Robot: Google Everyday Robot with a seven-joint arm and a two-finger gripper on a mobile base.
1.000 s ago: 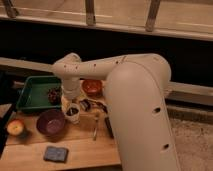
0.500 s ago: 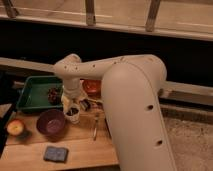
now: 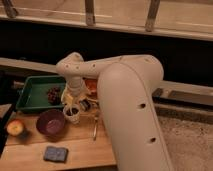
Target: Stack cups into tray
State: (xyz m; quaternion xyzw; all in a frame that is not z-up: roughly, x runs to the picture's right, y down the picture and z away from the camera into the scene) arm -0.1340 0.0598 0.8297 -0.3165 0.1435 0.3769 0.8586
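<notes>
Low over the table [image 3: 82, 150], the gripper [image 3: 71, 105] hangs from the downturned wrist of the white arm [image 3: 127, 95], which sweeps in from the right foreground and fills much of the view. It sits right at the mouth of the cream-white cup [image 3: 71, 117], which stands upright on the table directly beneath it. I cannot tell whether the gripper is closed on the cup's rim, spread apart, or only touching it, because the wrist and the cup's dark opening run together there.

Just to the right of the gripper, close against the arm, a short shiny steel cup [image 3: 84, 104] stands on the table, partly in shadow. Behind the gripper and to its left lies the green tray [image 3: 31, 95], with neither cup in it. A dark red cluster [image 3: 53, 94] rests in the tray's near right part, the corner closest to the gripper. Behind and to the right of the gripper, an orange-brown bowl [image 3: 91, 86] shows beside the wrist.

In front of the gripper and slightly left, the purple bowl [image 3: 50, 123] stands just beside the cream-white cup. Farther left, well apart from the gripper, an apple [image 3: 15, 128] sits at the table's edge. A thin utensil [image 3: 95, 126] lies in front and to the right, and a blue-grey sponge [image 3: 55, 153] lies nearest the viewer.
</notes>
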